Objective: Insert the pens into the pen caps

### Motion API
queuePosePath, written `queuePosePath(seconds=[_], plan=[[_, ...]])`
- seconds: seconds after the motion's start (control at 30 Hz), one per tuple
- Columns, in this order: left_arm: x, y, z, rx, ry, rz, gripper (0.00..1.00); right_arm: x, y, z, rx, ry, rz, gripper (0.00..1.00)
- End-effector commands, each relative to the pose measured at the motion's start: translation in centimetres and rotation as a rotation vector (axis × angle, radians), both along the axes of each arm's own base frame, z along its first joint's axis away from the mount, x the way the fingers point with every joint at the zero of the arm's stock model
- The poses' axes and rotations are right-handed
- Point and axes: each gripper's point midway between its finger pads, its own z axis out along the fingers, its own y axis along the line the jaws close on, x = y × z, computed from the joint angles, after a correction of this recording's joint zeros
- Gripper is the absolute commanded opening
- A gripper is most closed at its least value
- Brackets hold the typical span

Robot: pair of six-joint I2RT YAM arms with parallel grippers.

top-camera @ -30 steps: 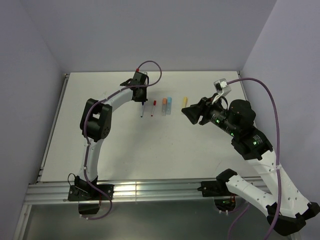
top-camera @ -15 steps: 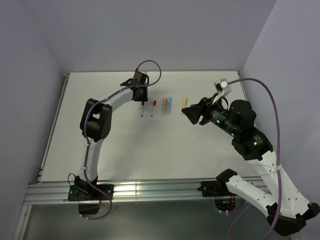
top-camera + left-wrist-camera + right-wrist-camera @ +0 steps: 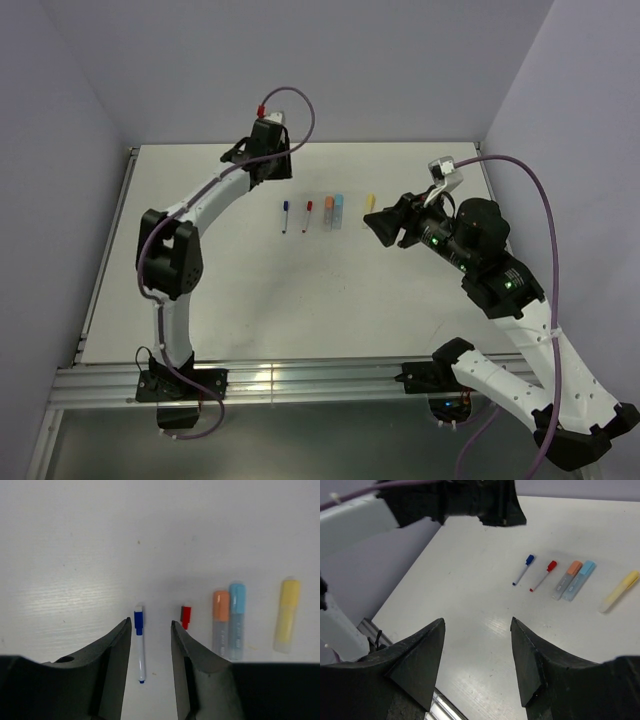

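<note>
The left claw [image 3: 268, 152] hangs over the far part of the table [image 3: 250, 300], its fingers apart and gripping nothing. Five pens lie flat in a row on the table just on the near side of it. They are roughly parallel, and none touches the claw.

Through this claw's own camera, the thin white blue-capped pen [image 3: 139, 647] shows in the gap between the fingers, closer to the finger on the left of that view. Its dark blue cap [image 3: 138, 621] sits about level with the fingertips. Next, the red-capped pen [image 3: 185, 616] peeks out at the tip of the other finger. Only its red end shows; the rest is hidden behind that finger. Further right of the claw lie two stubby pale pens close side by side, the orange-capped pen [image 3: 220, 622] and the light-blue-capped pen [image 3: 236, 622]. Set apart from those is the yellow pen [image 3: 287, 616], the farthest from this claw.

The right claw [image 3: 378, 225] sits over the right part of the table, pointing toward the row, its fingers apart and empty. From above, the yellow pen lies just beside its tip, on the far side, and the other pens stretch away beyond it. Through its own camera the whole row lies ahead of the fingers and right of the gap, well clear of both fingertips.
</note>
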Motion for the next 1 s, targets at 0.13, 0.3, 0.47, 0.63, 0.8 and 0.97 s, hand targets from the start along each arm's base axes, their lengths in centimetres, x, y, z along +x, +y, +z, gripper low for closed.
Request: queuePosePath(seconds=[0.13, 0.3, 0.47, 0.63, 0.8, 0.97], plan=[[-5.2, 2.2, 14.9, -0.123, -0.215, 0.004, 0.44, 1.0, -1.1, 0.8, -0.013, -0.034, -0.072, 0.72], [-10.0, 4.2, 14.6, -0.116, -0.203, -0.018, 0.46, 1.5, -1.7, 0.7, -0.022, -0.026, -0.117, 0.91], [-14.1, 5.7, 15.6, -0.148, -0.257, -0.053, 0.48, 2.0, -2.2, 0.2, -0.026, -0.015, -0.157, 0.97], [-16.1, 6.2, 17.6, -0.205, -0.351, -0.074, 0.49, 2.5, -2.5, -0.3, -0.034, -0.014, -0.184, 1.0], [-17.5, 5.8, 17.8, -0.253, -0.396, -0.13, 0.49, 2.9, -2.1, -0.9, -0.047, 0.006, -0.173, 1.0], [-17.7, 5.7, 17.9, -0.254, -0.397, -0.136, 0.49, 2.9, -2.1, -0.9, -0.045, -0.007, -0.172, 1.0]])
